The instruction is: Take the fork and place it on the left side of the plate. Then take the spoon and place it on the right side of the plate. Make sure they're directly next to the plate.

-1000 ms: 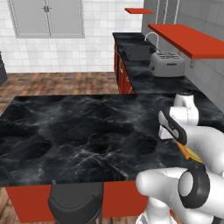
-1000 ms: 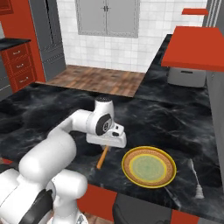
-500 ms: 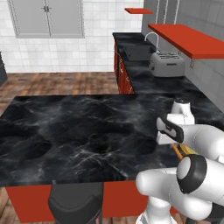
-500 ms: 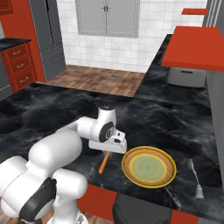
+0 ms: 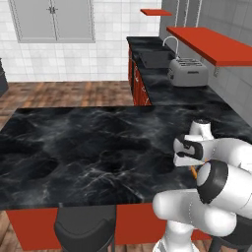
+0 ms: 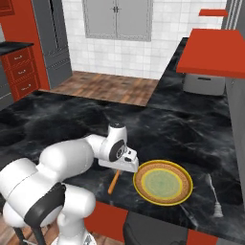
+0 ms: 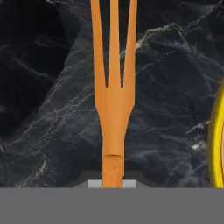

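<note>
Lowering: arm has dropped over the last second, fingers (image 6: 125, 161) clamped on the fork (image 7: 113, 92), now low over the table (image 6: 72, 119) just left of the plate (image 6: 163, 182). Release looks next; spoon (image 6: 214, 191) untouched, right of plate.

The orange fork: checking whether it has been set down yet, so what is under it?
Under the slim bright-orange fork lies black marbled counter, with the yellow-rimmed round plate just beside it. The handle end is covered by the shut gripper; contact with the counter cannot be seen.
</note>
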Robot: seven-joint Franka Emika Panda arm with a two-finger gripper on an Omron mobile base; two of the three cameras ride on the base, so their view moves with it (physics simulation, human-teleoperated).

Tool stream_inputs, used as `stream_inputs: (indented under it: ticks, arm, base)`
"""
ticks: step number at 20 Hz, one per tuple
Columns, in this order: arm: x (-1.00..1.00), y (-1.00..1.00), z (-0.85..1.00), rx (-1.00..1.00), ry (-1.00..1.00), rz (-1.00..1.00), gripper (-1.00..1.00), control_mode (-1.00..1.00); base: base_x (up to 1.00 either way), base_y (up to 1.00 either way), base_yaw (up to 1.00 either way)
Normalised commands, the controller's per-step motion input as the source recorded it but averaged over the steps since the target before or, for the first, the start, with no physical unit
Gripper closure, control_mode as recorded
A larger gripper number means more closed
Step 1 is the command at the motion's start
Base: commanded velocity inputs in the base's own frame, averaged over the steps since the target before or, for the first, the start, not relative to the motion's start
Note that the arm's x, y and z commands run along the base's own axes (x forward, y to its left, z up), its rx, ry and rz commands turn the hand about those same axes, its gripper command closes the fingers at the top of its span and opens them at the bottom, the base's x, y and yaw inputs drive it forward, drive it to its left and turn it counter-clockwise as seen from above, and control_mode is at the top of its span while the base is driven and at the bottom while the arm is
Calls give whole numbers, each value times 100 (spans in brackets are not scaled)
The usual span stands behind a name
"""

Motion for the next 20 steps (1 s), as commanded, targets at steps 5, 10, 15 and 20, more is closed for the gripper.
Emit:
stream_inputs:
  ticks: [5, 10, 15, 20]
  arm:
    - [44, 0, -16, 0, 1, -5, 100, -100]
    - [32, -2, -24, 0, 0, -2, 100, -100]
    - [22, -11, -29, 0, 0, -1, 100, -100]
    - [29, -9, -27, 0, 0, 0, 100, -100]
  base:
    - [0, 0, 0]
    - [0, 0, 0]
    - [0, 0, 0]
    - [0, 0, 0]
